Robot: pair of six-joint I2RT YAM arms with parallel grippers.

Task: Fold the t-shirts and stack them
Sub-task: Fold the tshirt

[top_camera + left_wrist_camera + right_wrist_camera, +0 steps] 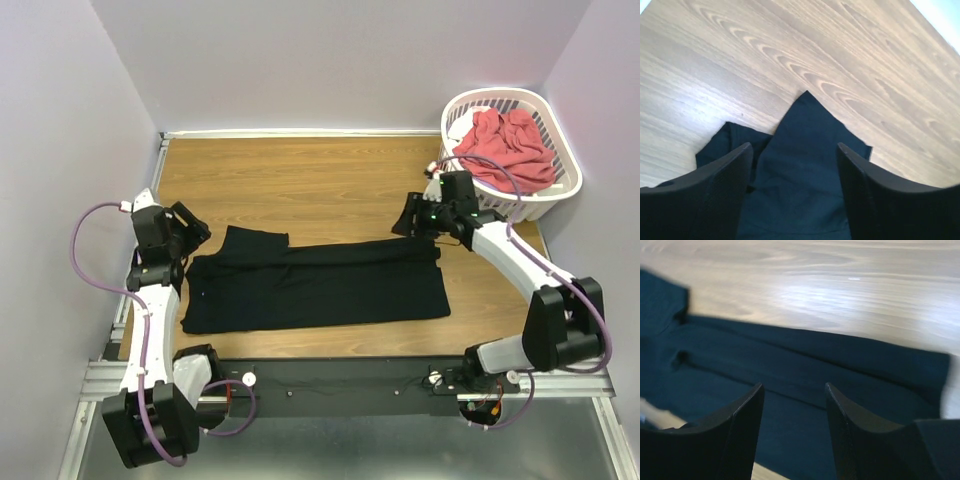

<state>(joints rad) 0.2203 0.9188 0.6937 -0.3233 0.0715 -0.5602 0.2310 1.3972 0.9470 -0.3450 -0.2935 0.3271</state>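
The left gripper (792, 150) is found wide open and empty, with a sleeve of the black t-shirt (320, 285) directly beneath its jaws. The right gripper (792, 390) is likewise parted, nothing gripped, with folded cloth below and ahead. The coral-red t-shirt (505, 145) is seen behind it, in the basket (560, 190). Risk noted: if layers are pinched unevenly, the fold is likely to be skewed.

Your white-and-black left arm (150, 320) rises from the near left corner and bends at the elbow, so its wrist points inward to the right. The black two-finger left gripper (193, 228) is spread wide, its curved fingers (722, 175) gripping nothing. Your white-and-black right arm (512, 257) reaches from the near right corner, forward and inward to the left. The black two-finger right gripper (405, 222) is likewise parted and holds nothing.
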